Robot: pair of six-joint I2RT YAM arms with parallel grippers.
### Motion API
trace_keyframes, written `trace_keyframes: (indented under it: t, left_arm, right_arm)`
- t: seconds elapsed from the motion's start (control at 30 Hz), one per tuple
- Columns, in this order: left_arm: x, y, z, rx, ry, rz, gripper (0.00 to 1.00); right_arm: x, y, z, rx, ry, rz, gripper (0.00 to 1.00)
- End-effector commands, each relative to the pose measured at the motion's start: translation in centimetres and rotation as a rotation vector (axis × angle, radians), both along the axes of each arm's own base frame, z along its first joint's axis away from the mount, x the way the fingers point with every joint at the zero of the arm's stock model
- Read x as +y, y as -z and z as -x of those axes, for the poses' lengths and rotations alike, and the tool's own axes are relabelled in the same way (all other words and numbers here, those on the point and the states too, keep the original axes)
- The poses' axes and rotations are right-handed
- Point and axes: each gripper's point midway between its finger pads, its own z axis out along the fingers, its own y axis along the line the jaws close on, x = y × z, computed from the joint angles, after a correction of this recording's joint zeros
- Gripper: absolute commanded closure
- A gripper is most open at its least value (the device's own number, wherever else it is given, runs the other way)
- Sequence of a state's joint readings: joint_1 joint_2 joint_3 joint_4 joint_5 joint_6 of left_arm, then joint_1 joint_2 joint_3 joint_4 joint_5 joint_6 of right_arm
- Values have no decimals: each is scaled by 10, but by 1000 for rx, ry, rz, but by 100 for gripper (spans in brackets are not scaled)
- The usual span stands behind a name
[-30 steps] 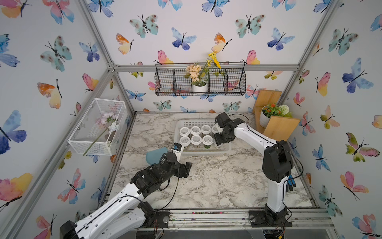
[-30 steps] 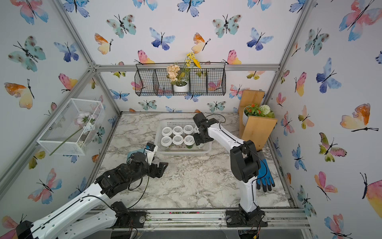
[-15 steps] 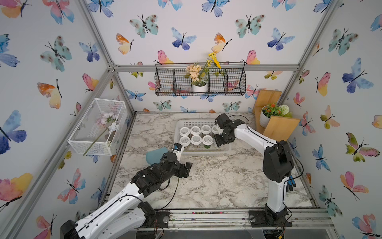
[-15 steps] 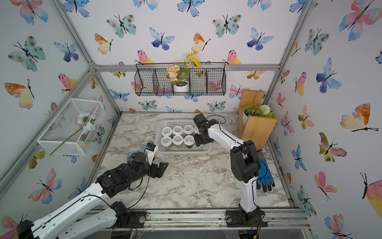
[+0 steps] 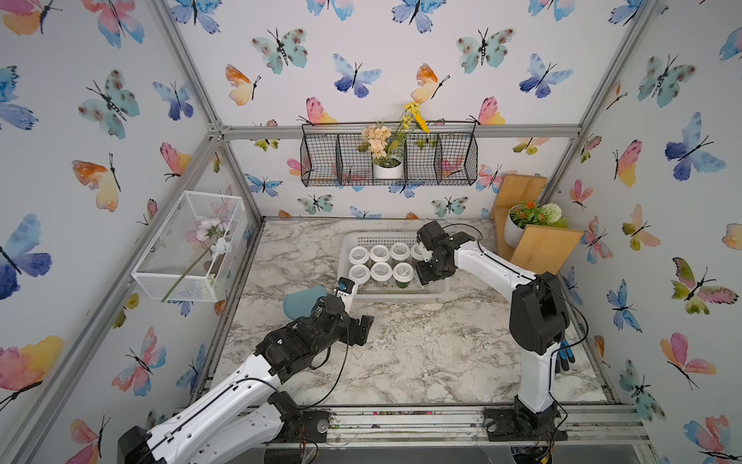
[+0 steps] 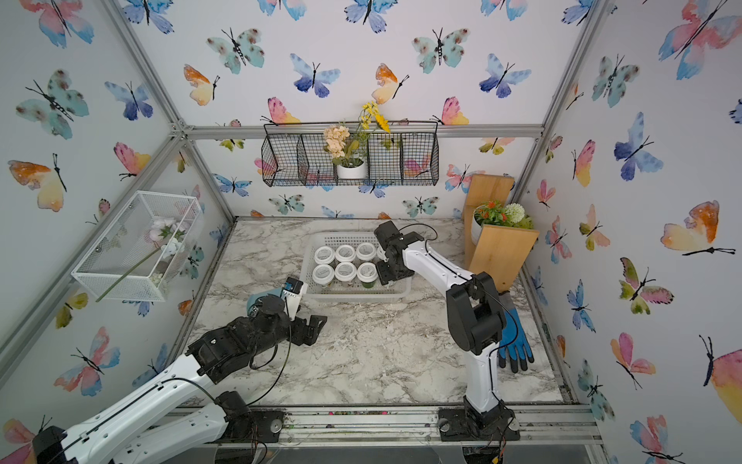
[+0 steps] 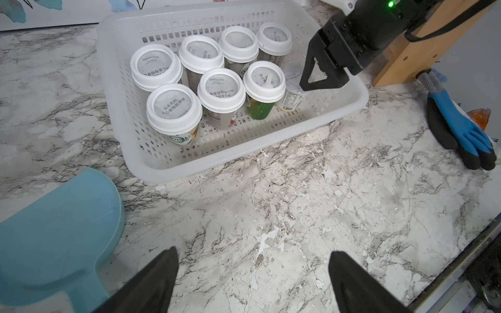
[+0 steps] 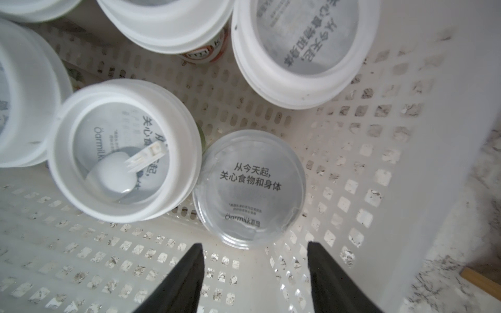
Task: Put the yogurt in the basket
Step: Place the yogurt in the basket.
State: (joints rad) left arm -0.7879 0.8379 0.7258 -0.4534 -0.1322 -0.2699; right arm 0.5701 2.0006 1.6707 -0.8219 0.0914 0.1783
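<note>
The white perforated basket (image 5: 401, 299) (image 6: 353, 299) (image 7: 244, 160) sits at the back of the marble table with several yogurt cups (image 5: 379, 272) (image 7: 221, 89) standing in two rows in it. A flat-lidded yogurt cup (image 8: 249, 189) (image 7: 291, 74) stands at the right end of the near row. My right gripper (image 8: 253, 245) (image 5: 427, 277) (image 6: 387, 277) hangs just above that cup, its jaws apart with nothing between them. My left gripper (image 7: 253, 254) (image 5: 359, 329) is open over bare marble in front of the basket.
A teal scoop (image 5: 301, 301) (image 7: 54, 230) lies left of my left gripper. A blue glove (image 6: 514, 341) (image 7: 461, 127) lies at the right edge. A wooden stand with a potted plant (image 5: 538, 245) is behind the basket's right end. A black wire basket (image 5: 387, 160) and white mesh box (image 5: 188, 245) hang on the walls.
My right gripper's jaws have narrowed slightly and it has shifted a little over the basket's right end. The left arm has not moved.
</note>
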Motion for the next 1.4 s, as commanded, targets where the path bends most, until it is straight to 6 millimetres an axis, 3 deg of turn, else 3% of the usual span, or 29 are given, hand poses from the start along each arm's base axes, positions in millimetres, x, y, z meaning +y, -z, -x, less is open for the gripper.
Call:
trace_keyframes:
  t: [0.0, 0.93, 1.37]
  left_arm:
    - [-5, 3, 4, 7, 32, 0, 8]
    - [-4, 3, 4, 6, 28, 1, 7]
    - [-4, 4, 3, 9, 29, -1, 8]
  right_arm:
    - [-3, 11, -1, 3, 0, 34, 37]
    - [-9, 20, -15, -22, 4, 108, 37]
    - [-4, -38, -13, -109, -6, 14, 39]
